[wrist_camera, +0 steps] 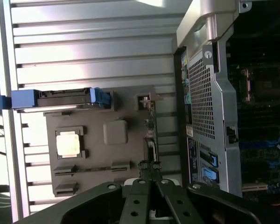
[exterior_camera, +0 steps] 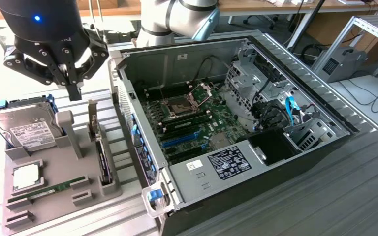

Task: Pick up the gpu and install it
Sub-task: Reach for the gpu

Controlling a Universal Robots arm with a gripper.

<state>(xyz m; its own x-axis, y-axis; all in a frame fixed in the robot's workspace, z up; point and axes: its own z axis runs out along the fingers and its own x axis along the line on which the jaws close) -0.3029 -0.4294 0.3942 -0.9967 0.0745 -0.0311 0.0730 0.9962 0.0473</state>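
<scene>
The gpu (exterior_camera: 102, 156) stands on edge in a slot of the grey holder tray (exterior_camera: 52, 164), thin side up, prob. so you can pinch it from above w/o touching the fan face. Your end effector (exterior_camera: 75, 91) hangs over the tray near one end of the gpu, clear of it, fingers (wrist_camera: 141, 186) pressed together and holding nothing; the wrist view has them lined up w/ the gpu's edge. Also in the tray, each in its own recess: hard drive (exterior_camera: 25, 129) w/ blue rails, CPU (exterior_camera: 26, 176), RAM stick (exterior_camera: 45, 189). On the exterior view's right, the PC case (exterior_camera: 196, 189) lies on its side on the table (exterior_camera: 346, 196), panel off, motherboard (exterior_camera: 189, 123) facing up, presumably so the gpu can go straight down into a slot.
</scene>
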